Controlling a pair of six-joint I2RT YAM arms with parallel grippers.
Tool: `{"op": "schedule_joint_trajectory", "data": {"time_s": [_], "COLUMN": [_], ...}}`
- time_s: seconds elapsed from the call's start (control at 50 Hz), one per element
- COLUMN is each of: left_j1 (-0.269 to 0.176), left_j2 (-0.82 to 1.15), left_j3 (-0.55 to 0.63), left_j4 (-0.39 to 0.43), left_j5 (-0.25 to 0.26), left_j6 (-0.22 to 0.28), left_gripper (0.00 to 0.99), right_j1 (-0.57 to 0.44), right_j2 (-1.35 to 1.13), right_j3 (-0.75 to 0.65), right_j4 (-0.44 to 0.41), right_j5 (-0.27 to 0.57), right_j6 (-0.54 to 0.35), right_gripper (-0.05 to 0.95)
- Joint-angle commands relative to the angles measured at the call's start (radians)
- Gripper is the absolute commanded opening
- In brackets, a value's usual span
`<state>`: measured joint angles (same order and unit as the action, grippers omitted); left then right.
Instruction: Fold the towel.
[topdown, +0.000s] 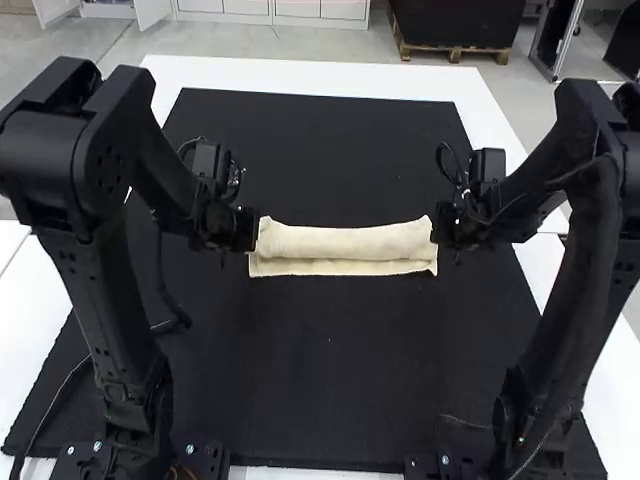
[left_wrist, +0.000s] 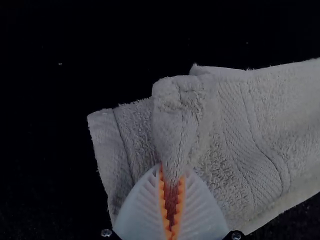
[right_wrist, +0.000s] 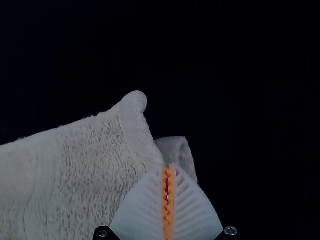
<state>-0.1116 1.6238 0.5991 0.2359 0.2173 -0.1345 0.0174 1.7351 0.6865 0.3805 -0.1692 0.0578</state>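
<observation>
On black mat (topdown: 330, 370), looped-pile cream towel (topdown: 345, 243) folded, long strip; left pincer (topdown: 245, 230) gripping puckered end, right pincer (topdown: 443, 226) closed.

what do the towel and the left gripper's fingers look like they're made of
The towel looks like soft matte terry cloth, likely cotton, given its looped pile and woven band. The left gripper's fingers seem pale molded plastic or rubber, judging by their smooth ribs, with orange toothed pads.

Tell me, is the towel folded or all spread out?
Folded. The towel makes a long, narrow strip across the black mat, and another layer sticks out along the near side of the top one.
</observation>
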Motion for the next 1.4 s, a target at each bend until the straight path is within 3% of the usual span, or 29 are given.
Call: {"op": "schedule_joint_trajectory", "data": {"time_s": [0.0, 0.32, 1.22, 1.26, 1.32, 1.34, 1.38], "left_j1": [-0.003, 0.0, 0.001, 0.003, 0.003, 0.003, 0.001], "left_j2": [-0.019, -0.013, 0.104, 0.102, 0.099, 0.099, 0.094], "left_j3": [-0.009, -0.042, -0.073, -0.076, -0.074, -0.073, -0.071], "left_j4": [-0.007, 0.0, 0.154, 0.166, 0.172, 0.172, 0.172], "left_j5": [-0.009, -0.049, -0.091, -0.091, -0.102, -0.105, -0.113], "left_j6": [0.016, 0.016, 0.013, 0.01, 0.009, 0.007, 0.003], "left_gripper": [0.031, 0.031, 0.036, 0.098, 0.303, 0.4, 0.577], "right_j1": [-0.016, -0.017, -0.017, -0.019, -0.019, -0.019, -0.019], "right_j2": [-0.031, -0.012, 0.127, 0.129, 0.127, 0.127, 0.127], "right_j3": [-0.015, -0.036, -0.054, -0.056, -0.061, -0.061, -0.058], "right_j4": [0.017, 0.049, 0.141, 0.149, 0.178, 0.181, 0.184], "right_j5": [0.0, 0.008, 0.031, 0.03, 0.03, 0.03, 0.03], "right_j6": [-0.009, -0.018, -0.035, -0.035, -0.029, -0.026, -0.023], "right_gripper": [0.0, 0.0, 0.0, 0.0, 0.09, 0.17, 0.44]}}
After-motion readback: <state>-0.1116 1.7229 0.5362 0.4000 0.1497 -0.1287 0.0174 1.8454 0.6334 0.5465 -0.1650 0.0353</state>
